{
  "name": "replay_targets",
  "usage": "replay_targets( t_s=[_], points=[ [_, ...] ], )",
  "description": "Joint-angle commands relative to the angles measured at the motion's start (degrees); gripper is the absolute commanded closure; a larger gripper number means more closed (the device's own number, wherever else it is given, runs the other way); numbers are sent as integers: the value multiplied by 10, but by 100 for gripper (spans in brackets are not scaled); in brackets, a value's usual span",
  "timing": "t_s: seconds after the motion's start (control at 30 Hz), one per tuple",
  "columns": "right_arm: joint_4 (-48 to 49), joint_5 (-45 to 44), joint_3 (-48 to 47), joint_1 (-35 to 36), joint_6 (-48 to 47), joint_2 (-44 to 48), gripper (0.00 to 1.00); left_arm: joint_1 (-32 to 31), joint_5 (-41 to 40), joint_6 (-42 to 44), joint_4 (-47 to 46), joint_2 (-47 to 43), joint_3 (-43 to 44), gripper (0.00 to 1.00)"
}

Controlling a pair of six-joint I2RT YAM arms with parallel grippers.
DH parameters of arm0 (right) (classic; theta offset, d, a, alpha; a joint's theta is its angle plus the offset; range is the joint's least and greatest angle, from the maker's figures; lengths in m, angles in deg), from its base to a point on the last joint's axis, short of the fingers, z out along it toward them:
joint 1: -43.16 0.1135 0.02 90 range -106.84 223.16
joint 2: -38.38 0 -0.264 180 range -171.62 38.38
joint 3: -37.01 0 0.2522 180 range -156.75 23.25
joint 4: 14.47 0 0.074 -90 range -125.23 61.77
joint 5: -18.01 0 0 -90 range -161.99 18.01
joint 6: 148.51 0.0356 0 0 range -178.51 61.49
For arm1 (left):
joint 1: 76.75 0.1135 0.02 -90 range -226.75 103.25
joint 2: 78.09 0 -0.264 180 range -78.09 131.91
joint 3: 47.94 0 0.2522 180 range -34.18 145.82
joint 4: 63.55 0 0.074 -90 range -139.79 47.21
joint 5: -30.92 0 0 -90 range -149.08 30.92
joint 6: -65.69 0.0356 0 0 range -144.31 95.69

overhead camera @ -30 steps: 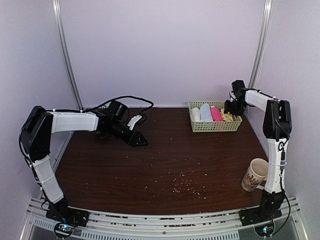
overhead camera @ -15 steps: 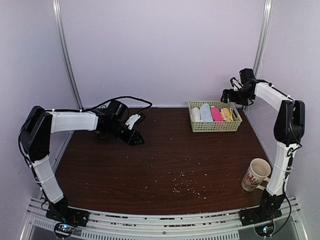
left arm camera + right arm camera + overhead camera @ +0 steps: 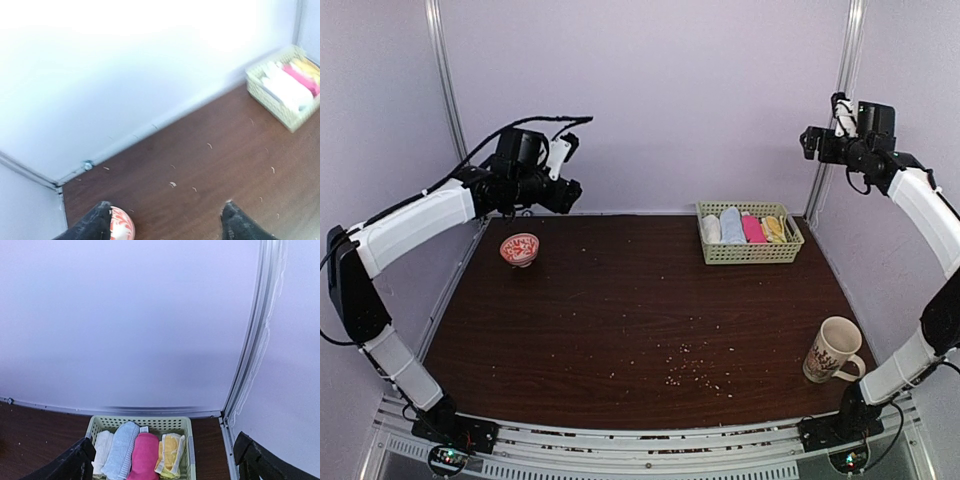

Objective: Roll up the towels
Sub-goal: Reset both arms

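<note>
Towels first: the pink towel (image 3: 752, 229) and the yellow-green towel (image 3: 775, 230) both sit rolled up in the basket (image 3: 750, 256) at the far right of the table (image 3: 620, 310). They lie side by side, next to a blue cloth (image 3: 731, 225) and a white cloth (image 3: 711, 229) (those two are rolled towels too). To me the rolling looks done, or very close.

The left gripper (image 3: 165, 206) is up in the air over the far-left corner, fingers spread, nothing between them. The right gripper (image 3: 165, 440) hangs high above the basket, fingers wide apart, also empty.

What could go wrong from here:
- The yellow-green roll looks looser than the pink one, with a cream edge showing. A finger brushing it on another dip could pull it open.
- The basket looks light, so a finger catching its rim could drag or tip it.
- The bowl (image 3: 519, 249) sits below the left arm, so a straight drop could knock it.
- The mug (image 3: 832, 349) stands just beside the right arm's lower link (an easy clip on a swing home).
</note>
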Motion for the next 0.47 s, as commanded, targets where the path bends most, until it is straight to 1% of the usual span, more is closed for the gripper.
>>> replay_targets(
  t_s=[0.0,0.03,0.07,0.13,0.23,0.33,0.43],
  points=[
    [18,-67,-11,-1,20,34,0,7,-144,22,-44,-36,41,11],
    [17,-73,-7,-2,25,40,0,7,-155,21,-56,-43,40,3],
    [20,-80,3,-2,27,47,0,8,-165,17,-71,-50,33,2],
    [34,-88,33,-2,26,67,0,10,-188,-11,-105,-74,6,2],
    [69,-83,84,-2,27,97,0,12,-171,-40,-128,-95,-29,2],
    [87,-64,117,-2,30,119,0,13,-166,-41,-127,-98,-40,2],
    [86,-58,126,-1,34,123,0,13,-178,-32,-126,-95,-45,2]
  ],
)
